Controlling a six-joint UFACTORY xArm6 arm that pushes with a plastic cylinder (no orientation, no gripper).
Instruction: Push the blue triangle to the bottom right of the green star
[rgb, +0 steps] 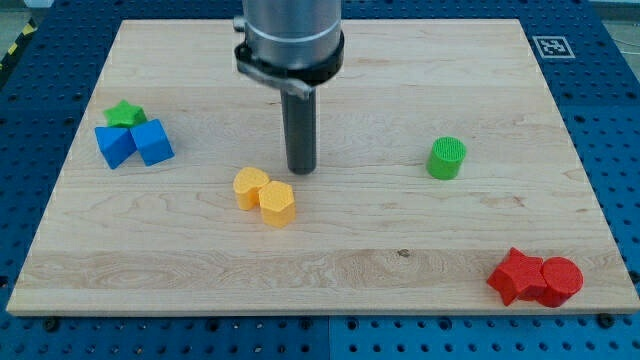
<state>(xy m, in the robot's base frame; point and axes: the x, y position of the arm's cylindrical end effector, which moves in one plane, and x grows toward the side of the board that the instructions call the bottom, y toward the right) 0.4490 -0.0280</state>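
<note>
The green star (125, 113) sits near the board's left edge. The blue triangle (114, 146) touches it just below, and a blue cube (154, 141) lies against the triangle's right side, at the star's bottom right. My tip (302, 171) rests on the board near the middle. It is far to the right of the blue blocks and just above and right of two yellow blocks. It touches no block.
Two yellow blocks (251, 186) (277, 203) touch each other just below and left of my tip. A green cylinder (447, 158) stands to the right. A red star (515, 276) and a red cylinder (561, 281) sit together at the bottom right corner of the wooden board (400, 260).
</note>
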